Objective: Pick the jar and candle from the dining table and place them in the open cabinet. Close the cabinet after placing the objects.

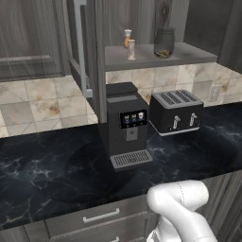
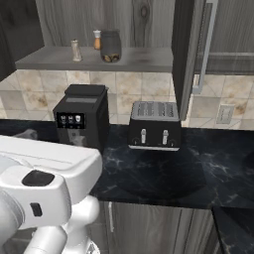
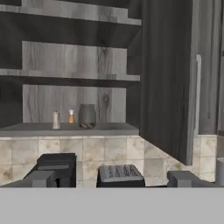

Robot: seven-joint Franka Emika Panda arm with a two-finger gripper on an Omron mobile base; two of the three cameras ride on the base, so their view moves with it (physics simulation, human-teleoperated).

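Note:
The cabinet [image 3: 70,61] stands open, its door [image 3: 164,78] swung out to the right with a long silver handle [image 3: 197,96]. On its lowest shelf [image 1: 189,53] stands the dark glass jar [image 1: 164,43] [image 2: 110,47] [image 3: 87,116]. Left of it is the slim cream candle [image 1: 131,49] [image 2: 75,50] [image 3: 56,120]. My gripper [image 3: 113,178] is open and holds nothing. It hangs well back from the shelf, level with the counter appliances and facing the cabinet. The dining table is out of view.
A small orange pale-topped item [image 1: 127,38] sits behind the candle. On the black marble counter [image 1: 47,160] under the cabinet stand a black coffee machine [image 1: 125,123] and a black toaster [image 1: 177,111]. The open door [image 1: 78,47] juts out over the counter.

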